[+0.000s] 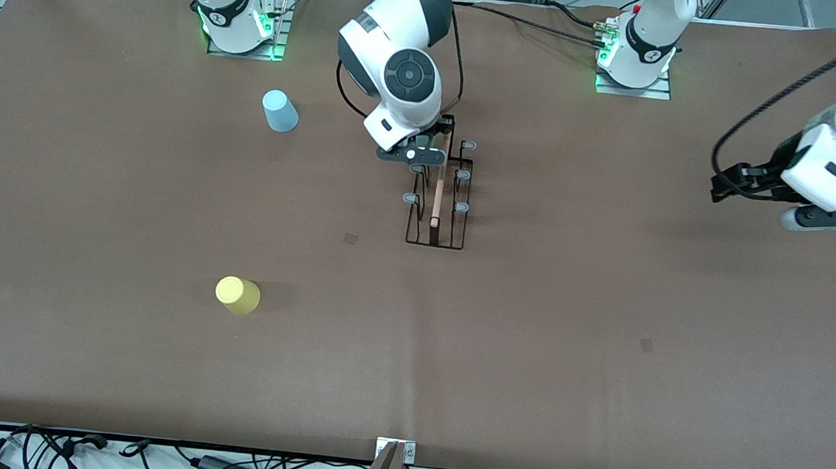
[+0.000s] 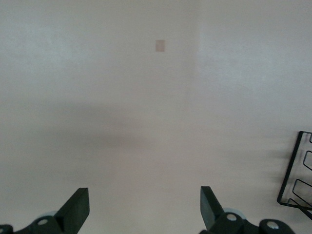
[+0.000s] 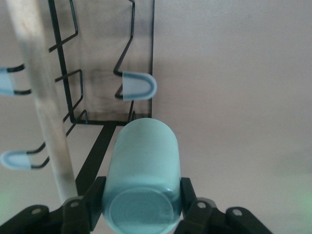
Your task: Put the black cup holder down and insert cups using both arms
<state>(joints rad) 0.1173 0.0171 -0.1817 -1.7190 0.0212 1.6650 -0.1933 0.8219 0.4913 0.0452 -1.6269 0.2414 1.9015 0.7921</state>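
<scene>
The black cup holder (image 1: 437, 225) stands mid-table with its wooden rod (image 1: 437, 195) on top and grey-blue pegs (image 1: 462, 207) at its sides. My right gripper (image 1: 415, 155) is over the rack's end nearest the robot bases, shut on the mint-green cup (image 3: 144, 165). In the right wrist view (image 3: 141, 197) the cup lies beside the rod (image 3: 41, 97), close to a peg (image 3: 139, 86). The light blue cup (image 1: 279, 111) and yellow cup (image 1: 238, 295) stand upside down toward the right arm's end. My left gripper (image 1: 730, 184) is open and empty (image 2: 144, 202) over bare table at the left arm's end.
The rack's corner (image 2: 296, 170) shows at the edge of the left wrist view. Two small dark marks (image 1: 351, 239) (image 1: 646, 345) are on the brown table cover. A metal bracket (image 1: 395, 454) and cables (image 1: 225, 465) lie at the table edge nearest the camera.
</scene>
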